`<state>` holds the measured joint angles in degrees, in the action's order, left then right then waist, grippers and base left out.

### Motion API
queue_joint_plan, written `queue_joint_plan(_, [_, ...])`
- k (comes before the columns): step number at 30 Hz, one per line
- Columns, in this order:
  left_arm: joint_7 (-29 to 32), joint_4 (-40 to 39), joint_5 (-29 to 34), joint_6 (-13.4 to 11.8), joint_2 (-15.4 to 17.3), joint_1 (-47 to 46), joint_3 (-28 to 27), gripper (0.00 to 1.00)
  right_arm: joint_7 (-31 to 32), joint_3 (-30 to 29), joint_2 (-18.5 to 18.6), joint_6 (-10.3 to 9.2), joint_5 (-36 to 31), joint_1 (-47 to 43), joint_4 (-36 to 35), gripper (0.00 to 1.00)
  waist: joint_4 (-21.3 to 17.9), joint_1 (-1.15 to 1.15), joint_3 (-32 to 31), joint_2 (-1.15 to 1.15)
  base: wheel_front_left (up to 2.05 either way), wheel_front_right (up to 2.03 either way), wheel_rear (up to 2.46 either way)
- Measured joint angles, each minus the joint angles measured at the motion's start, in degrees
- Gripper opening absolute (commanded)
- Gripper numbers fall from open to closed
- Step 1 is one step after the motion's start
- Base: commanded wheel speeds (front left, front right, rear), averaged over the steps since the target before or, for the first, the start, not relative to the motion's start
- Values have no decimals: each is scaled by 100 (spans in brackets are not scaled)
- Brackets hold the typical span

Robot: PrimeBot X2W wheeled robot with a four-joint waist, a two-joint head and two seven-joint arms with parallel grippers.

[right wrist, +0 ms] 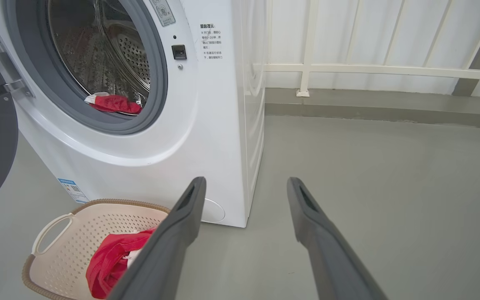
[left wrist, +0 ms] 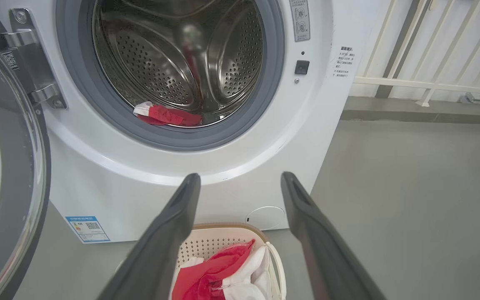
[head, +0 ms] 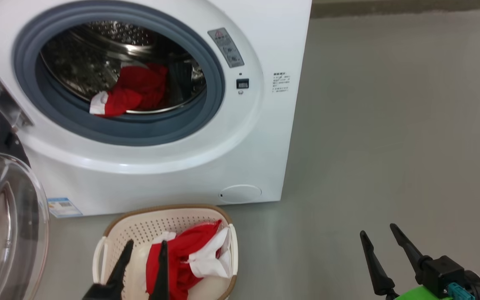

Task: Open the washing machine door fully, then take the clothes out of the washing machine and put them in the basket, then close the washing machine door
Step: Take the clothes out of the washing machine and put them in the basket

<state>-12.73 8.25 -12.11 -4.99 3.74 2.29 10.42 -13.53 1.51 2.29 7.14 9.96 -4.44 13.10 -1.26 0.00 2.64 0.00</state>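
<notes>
Left gripper (head: 147,241) hovers spread and empty over the basket (head: 161,207) of red clothes (head: 181,254); right gripper (head: 377,228), spread too, hangs over floor (head: 390,146) off to the right. More red's in the drum (head: 98,54).

Dark tapered fingers (head: 372,262), green wrist (head: 415,294), teal connector (head: 458,291)

**SURROUNDINGS: NON-TASK ITEMS**

Floor (head: 390,133): smooth grey, matt, slight sheen.
Kerb (right wrist: 369,104): low grey step along far edge of floor.
Railing (right wrist: 369,68): white, horiz. bar w/ vert. and slanted slats, stands on kerb.
Post foot (right wrist: 302,93): touches kerb top.
Pale surface visible behind slats.
</notes>
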Motion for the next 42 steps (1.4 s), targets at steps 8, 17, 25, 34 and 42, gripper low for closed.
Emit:
queue_joint_plan(8, [-107, 737, -43, 67, -43, -1177, 11, 100, 77, -51, 0, 0, -79, 254, -360, 100, 22, 0, 608, 0, 0, 0, 0])
queue_joint_plan(17, [-159, 1911, -119, 287, -19, -2890, -187, 100, 89, -4, 4, 0, -98, 767, -601, 100, -46, 0, 1470, 0, 0, 0, 0])
queue_joint_plan(25, [-176, 2758, -192, 511, 349, -4245, -432, 100, -12, 147, 12, 0, -14, 1138, -603, 100, -258, 0, 2168, 0, 0, 0, 0])
queue_joint_plan(34, [25, 3682, 34, 706, 1083, -5745, -446, 100, -87, 427, 20, 0, 176, 1615, -452, 100, -597, 0, 2830, 0, 0, 0, 0])
queue_joint_plan(42, [591, 4095, 448, 782, 1806, -6775, -216, 100, -111, 588, 21, -1, 477, 1937, -493, 100, -952, 0, 3299, 0, 0, 0, 0])
